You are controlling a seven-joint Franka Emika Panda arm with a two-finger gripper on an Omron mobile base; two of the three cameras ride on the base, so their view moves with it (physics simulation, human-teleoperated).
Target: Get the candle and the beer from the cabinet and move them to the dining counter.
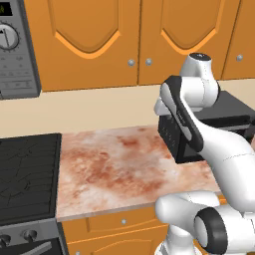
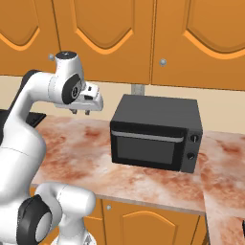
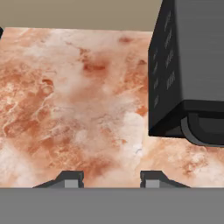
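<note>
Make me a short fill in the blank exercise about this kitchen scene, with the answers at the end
1. The cabinet doors above the worktop are all ____.
2. The black toaster oven stands on the marbled ____.
3. The gripper hangs over the worktop with ____ between its finger tips.
4. In the left base view, a black ____ lies left of the worktop.

Missing words: closed; worktop; nothing; stove
</note>
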